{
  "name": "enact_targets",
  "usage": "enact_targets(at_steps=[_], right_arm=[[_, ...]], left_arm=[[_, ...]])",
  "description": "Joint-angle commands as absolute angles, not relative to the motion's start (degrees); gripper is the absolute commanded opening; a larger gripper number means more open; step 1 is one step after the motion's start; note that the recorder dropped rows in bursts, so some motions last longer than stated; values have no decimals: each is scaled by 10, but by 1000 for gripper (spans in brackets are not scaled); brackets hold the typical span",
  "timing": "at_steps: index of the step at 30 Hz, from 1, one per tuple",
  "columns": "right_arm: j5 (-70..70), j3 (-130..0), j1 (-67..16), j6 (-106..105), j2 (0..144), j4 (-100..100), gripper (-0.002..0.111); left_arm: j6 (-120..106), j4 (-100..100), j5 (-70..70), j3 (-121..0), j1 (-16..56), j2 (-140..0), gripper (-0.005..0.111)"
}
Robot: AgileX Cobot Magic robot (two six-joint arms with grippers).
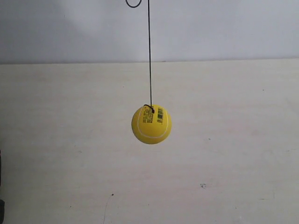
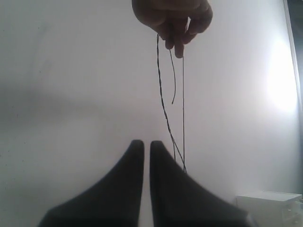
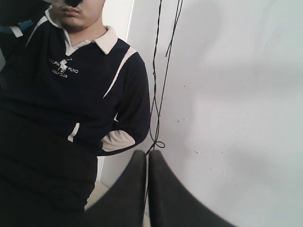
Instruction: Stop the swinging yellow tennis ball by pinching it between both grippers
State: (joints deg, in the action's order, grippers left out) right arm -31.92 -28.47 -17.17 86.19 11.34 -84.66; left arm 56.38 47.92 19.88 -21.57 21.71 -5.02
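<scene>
Pale wood-grain worktop (image 1: 56,177) fills most of the exterior view, with a plain white wall (image 1: 224,28) behind its far edge. The yellow tennis ball (image 1: 151,124) hangs above the middle of the worktop, about midway between the side edges, on a black string (image 1: 150,56) that runs almost straight up out of view. A single picture cannot show whether it is swinging. Neither arm shows near it in that view.

The left pincer (image 2: 147,144) is clenched on nothing, with only a thin slit between its jaws. It points up at a hand (image 2: 173,19) that pinches the string's upper end. The right pincer (image 3: 147,153) is likewise clenched and empty. The string passes behind it, and a person in a dark polo shirt (image 3: 71,104) stands beyond. Neither wrist view shows the ball.

The approach has not yet begun, so the step in hand is probably closing in on the ball. Both pincers should tilt down until the ball comes into view. They should then come in from opposite side edges at the height of its widest part. They ought to arrive together and press softly, since one early touch would likely knock it sideways. Staying below the knot should avoid snagging the string.
</scene>
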Motion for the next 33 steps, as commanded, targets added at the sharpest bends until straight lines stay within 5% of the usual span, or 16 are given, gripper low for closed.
enact_targets(at_steps=[1,25,33], right_arm=[[-320,-287,-172,865,110,-849,0],[-319,-287,-172,865,110,-849,0],[-319,-287,-172,865,110,-849,0]], left_arm=[[570,478,195,-214,217,-47,5],[570,472,195,-214,217,-47,5],[570,244,195,-214,182,-44,5]])
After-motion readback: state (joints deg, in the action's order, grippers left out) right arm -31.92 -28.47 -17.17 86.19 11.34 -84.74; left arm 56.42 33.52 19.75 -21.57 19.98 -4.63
